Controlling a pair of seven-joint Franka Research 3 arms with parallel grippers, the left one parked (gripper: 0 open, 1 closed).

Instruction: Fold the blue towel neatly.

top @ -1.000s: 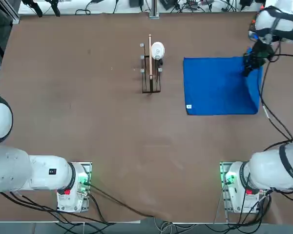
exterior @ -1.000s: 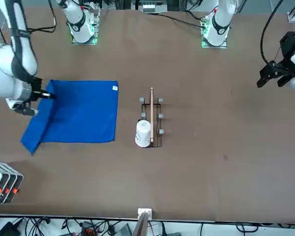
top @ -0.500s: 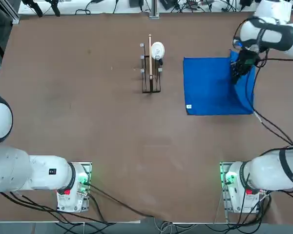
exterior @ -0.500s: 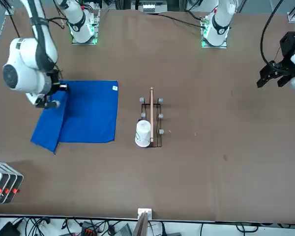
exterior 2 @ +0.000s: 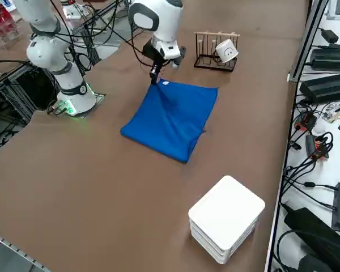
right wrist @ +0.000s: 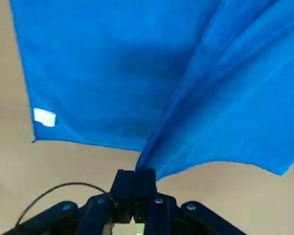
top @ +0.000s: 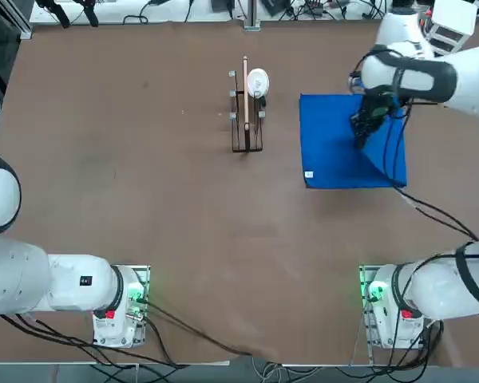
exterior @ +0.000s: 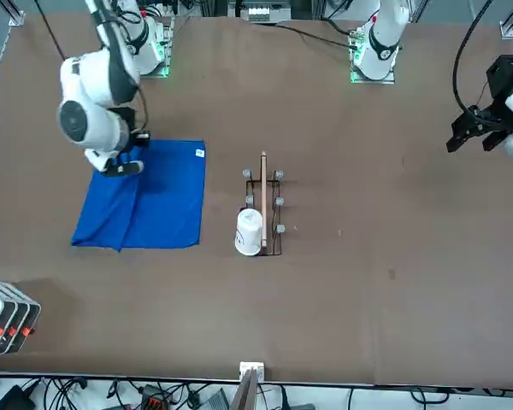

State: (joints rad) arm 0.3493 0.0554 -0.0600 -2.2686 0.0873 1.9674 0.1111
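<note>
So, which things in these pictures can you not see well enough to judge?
- Right tool shut on the blue towel: its fingertips are hidden by the arm in the top view.
- White tag: print too small in every view.
- Towel's underside: covered by its lifted fold.
- White mug on the black wire rack: handle not visible.

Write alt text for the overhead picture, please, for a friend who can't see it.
Seen from above, the right gripper pinches one edge of the blue towel and holds it lifted over the rest of the cloth, which lies flat on the brown table. To the left stands a small black wire rack holding a white cup.
</note>
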